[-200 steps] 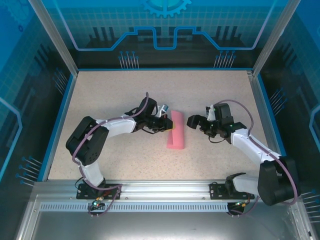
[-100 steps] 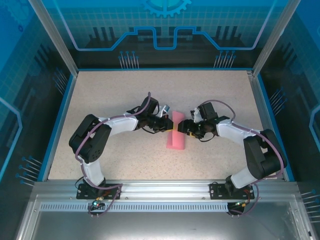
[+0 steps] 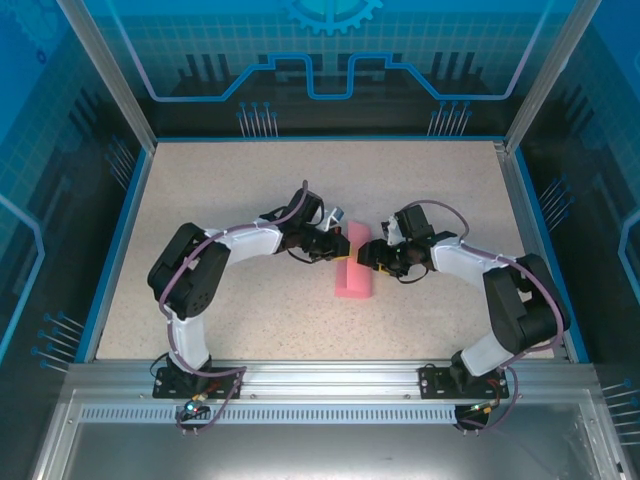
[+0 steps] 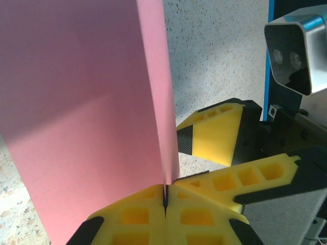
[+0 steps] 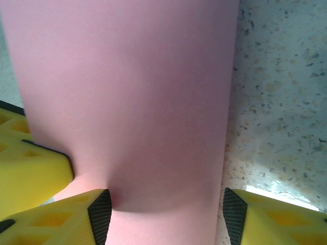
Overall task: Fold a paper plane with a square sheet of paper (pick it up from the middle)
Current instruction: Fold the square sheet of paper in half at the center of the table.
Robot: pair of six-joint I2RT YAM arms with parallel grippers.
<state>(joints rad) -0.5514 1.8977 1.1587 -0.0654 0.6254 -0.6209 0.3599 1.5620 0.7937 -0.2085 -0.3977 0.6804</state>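
Versus a second earlier: right end effector (image 3: 368,255) no longer well out to the right, now drawn in against the right side of the square sheet of paper (image 3: 356,280). Jaws narrower than then, yet spread, straddling the sheet rather than clamping it. Left end effector (image 3: 337,246) at much the same spot on the sheet's left edge, pressed together on it as before; left elbow shifted slightly inward. Sheet in the same place, middle of the bench (image 3: 220,180).

Thin, matte, pink-red paper, folded into a long narrow band, longer fore-and-aft than across. From the left wrist: a broad smooth face with a crisp straight edge running down into the seam between the closed fingers (image 4: 133,219), soft shadow over the upper part. From the right wrist: a wide pink band, shallow dent where one black-tipped finger (image 5: 66,219) touches it. Opposite finger just beside the other edge, contact hard to tell. Fingers of yellow plastic with square pockets, dark tips. Bench speckled beige, stone-like, with a blue rim (image 3: 118,250); aluminium rail (image 3: 330,375) along the near side.

From above, the sheet's middle partly covered by both end effectors. Both ends of the band cropped in the wrist views. Number of layers and any inner creases not discernible.
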